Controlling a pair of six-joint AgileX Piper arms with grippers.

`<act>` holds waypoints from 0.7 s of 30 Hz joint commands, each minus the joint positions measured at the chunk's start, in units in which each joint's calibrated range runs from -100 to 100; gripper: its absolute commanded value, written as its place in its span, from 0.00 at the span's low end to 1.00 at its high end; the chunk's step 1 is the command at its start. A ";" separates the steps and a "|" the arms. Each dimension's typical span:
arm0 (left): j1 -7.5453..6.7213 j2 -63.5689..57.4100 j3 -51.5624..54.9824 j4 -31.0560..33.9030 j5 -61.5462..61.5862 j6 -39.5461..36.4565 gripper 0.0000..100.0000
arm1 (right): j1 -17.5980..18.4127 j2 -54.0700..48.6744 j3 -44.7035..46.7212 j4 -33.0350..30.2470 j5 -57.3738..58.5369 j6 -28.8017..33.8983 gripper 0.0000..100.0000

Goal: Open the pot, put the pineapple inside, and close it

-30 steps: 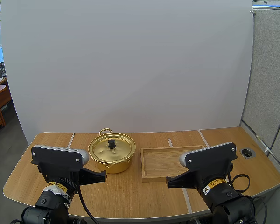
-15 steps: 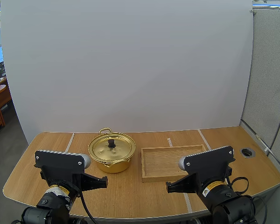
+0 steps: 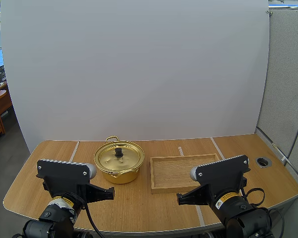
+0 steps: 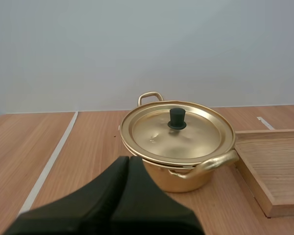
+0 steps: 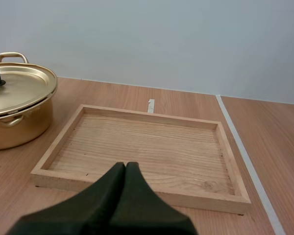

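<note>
Left claw (image 3: pixel 111 190) pressed together into one dark wedge (image 4: pixel 129 159), pinching nothing. Hangs low over the counter (image 3: pixel 139 206), well back from everything on it. Ahead of its tip and slightly to the right: the gold pot (image 3: pixel 120 174) (image 4: pixel 183 182), upright on the counter. Carries its lid (image 3: pixel 111 159) (image 4: pixel 152 131) seated flat, black knob (image 3: pixel 118 151) (image 4: pixel 177 118) in the middle, one loop handle toward the claw, one on the far side.

Right claw (image 3: pixel 179 198) likewise pressed together (image 5: pixel 126 165), pinching nothing. Hangs over the counter, clear of the pot. Straight ahead of that tip: a shallow wooden tray (image 3: pixel 185 158) (image 5: pixel 137 113), flat on the counter, near rim closest to the claw. Off to that claw's left, past the tray's left rim: the pot, close beside the tray but not touching.

Left of the left claw: a white strip (image 4: pixel 49 166) along the counter.
</note>
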 commanded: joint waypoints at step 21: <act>0.17 -0.21 0.14 0.36 -2.44 -0.70 0.00 | -0.22 -0.35 0.13 -0.32 -0.22 -0.32 0.00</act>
